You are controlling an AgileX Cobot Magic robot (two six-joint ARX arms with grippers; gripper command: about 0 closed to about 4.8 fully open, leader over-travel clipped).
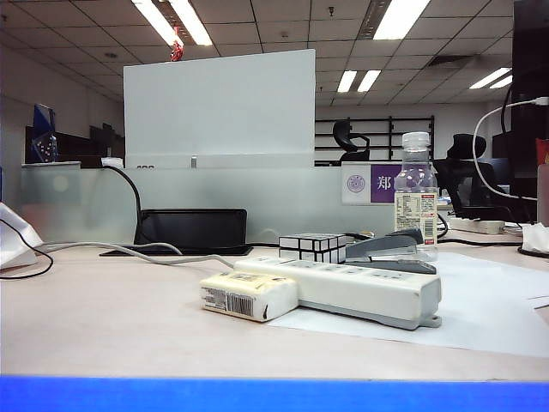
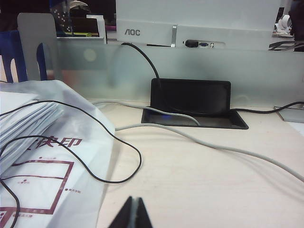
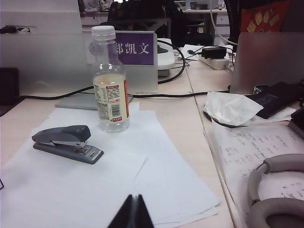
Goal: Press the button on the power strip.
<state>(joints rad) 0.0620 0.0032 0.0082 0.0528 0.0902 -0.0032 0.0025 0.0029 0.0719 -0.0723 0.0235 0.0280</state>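
- Two grippers are in play, and neither appears in the exterior view; each shows only in its own wrist view, as dark fingertips at the bottom centre of the frame.
- The left gripper (image 2: 132, 214) has its fingers pressed together, holding nothing, above bare desk beside a white bag (image 2: 52, 156) at lower left.
- The right gripper (image 3: 133, 212) is likewise closed on nothing, over white paper (image 3: 95, 185), with a stapler (image 3: 66, 144) at centre left and a bottle (image 3: 110, 80) behind it.
- The strip (image 1: 347, 287) lies at centre of the exterior view, flat on the desk and partly on the paper.
- Its long axis runs from centre-left and farther back to lower right and nearer the camera, where the mounting tab sticks out.
- Its grey cord (image 1: 129, 251) leaves the far end and trails to the left edge.
- A packet (image 1: 249, 296) lies against its near-left side; a cube (image 1: 313, 247) sits just behind.
- Neither wrist view shows the strip itself; the left one shows only the cord, crossing to the right edge.
- I cannot make out the button from this low angle.
- My guess is that the strip lies between the arms, inward of both; which is nearer I cannot tell.
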